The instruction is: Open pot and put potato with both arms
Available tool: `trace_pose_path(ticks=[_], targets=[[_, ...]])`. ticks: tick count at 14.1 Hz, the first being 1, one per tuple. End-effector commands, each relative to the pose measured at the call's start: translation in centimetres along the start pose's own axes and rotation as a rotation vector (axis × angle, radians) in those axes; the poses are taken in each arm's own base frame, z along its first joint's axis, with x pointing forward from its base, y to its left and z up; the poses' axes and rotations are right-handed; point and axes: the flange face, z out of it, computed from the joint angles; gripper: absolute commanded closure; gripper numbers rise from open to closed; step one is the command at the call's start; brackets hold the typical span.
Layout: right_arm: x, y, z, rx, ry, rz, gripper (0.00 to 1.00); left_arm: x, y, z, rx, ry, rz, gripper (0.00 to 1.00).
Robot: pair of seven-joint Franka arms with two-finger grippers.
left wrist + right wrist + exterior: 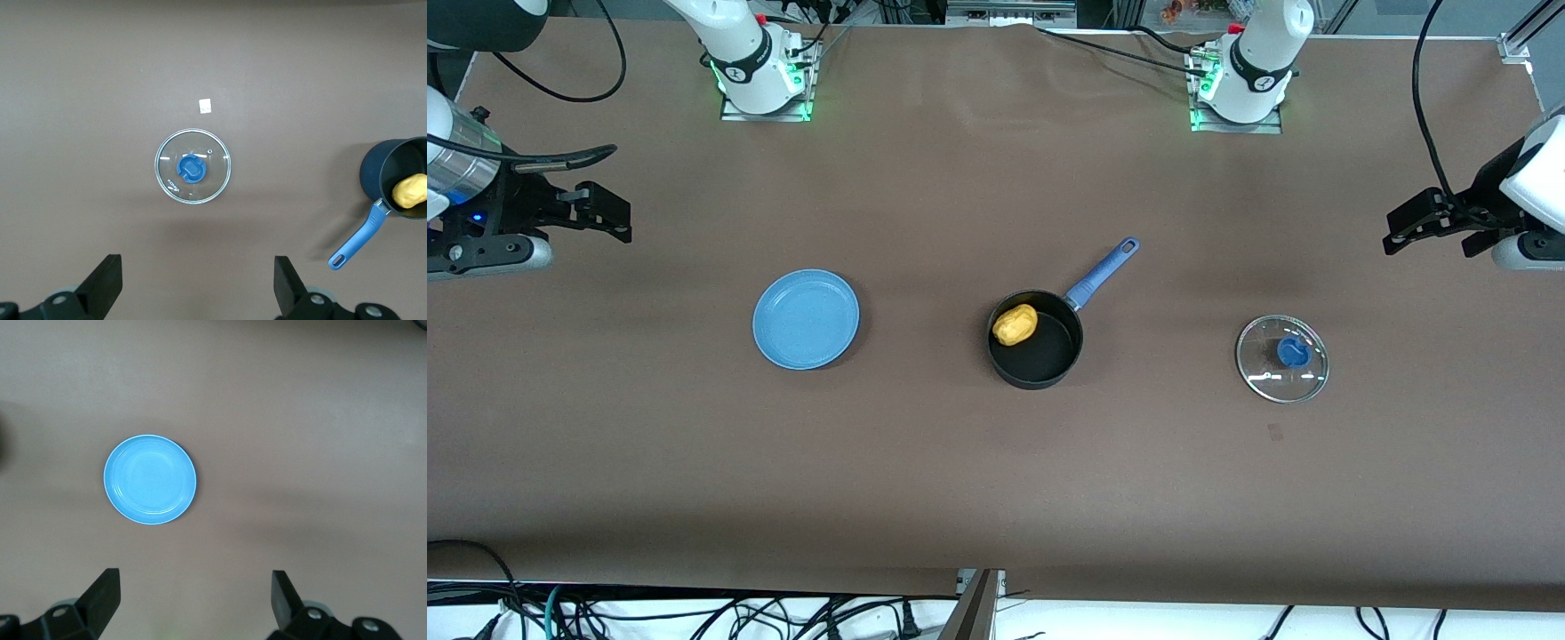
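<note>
The black pot with its blue-purple handle stands mid-table, uncovered. The yellow potato lies inside it, against the wall; both also show in the left wrist view, pot and potato. The glass lid with its blue knob lies flat on the table toward the left arm's end, also in the left wrist view. My left gripper is open and empty, raised at the left arm's end of the table. My right gripper is open and empty, raised at the right arm's end.
A flat light-blue plate lies empty toward the right arm's end, also in the right wrist view. A small pale tag lies on the brown table beside the lid. Cables hang along the front edge.
</note>
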Motion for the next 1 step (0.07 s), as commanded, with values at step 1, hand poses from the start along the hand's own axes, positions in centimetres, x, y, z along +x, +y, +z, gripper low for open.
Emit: trace_pose_path(ticks=[1], targets=[[-0.22,0.08,-0.16,-0.014,0.004,-0.014,0.00,0.07,-0.73,-0.31,-0.008,0.003,0.022,0.00]])
